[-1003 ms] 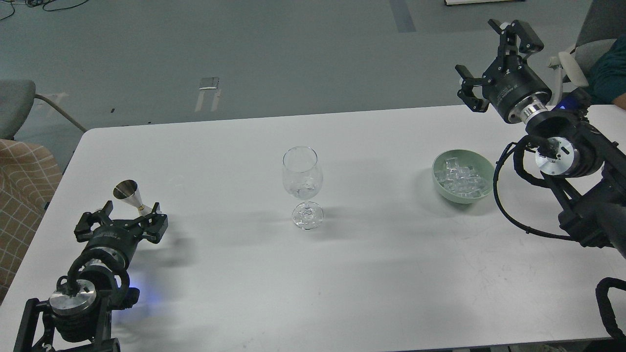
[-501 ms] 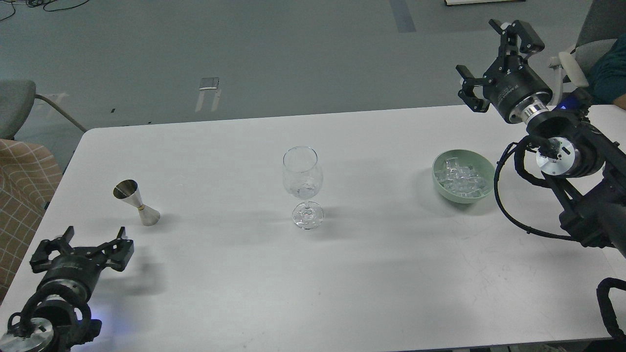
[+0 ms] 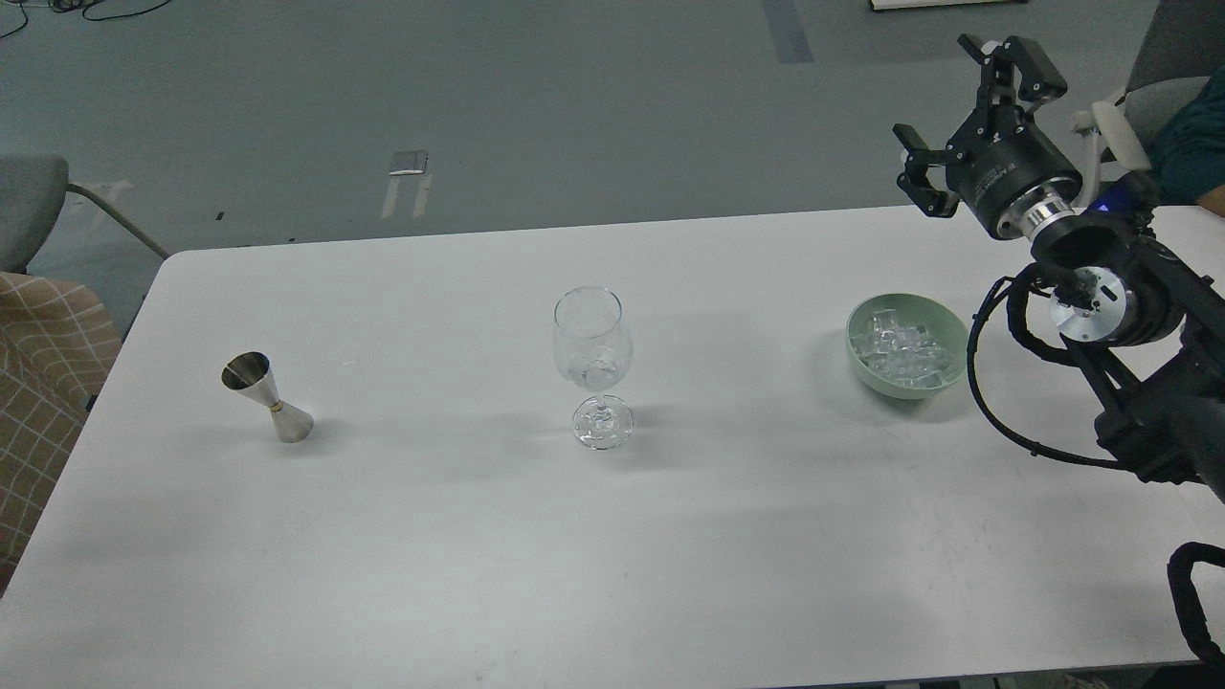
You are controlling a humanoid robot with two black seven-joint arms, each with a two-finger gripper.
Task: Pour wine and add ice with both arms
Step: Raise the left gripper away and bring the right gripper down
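A wide white rectangular table with rounded corners fills most of the view; its matte top carries soft grey shadows and faint scuff marks near the right side. Behind it lies a smooth grey-green floor with a darker blue-grey stripe and some pale tape marks. At the left edge stands a grey upholstered chair, and below it a beige cushion with a white grid pattern. Black cables lie in the top left corner.

You have one wine glass, one steel jigger, one green bowl heaped with ice, one arm.
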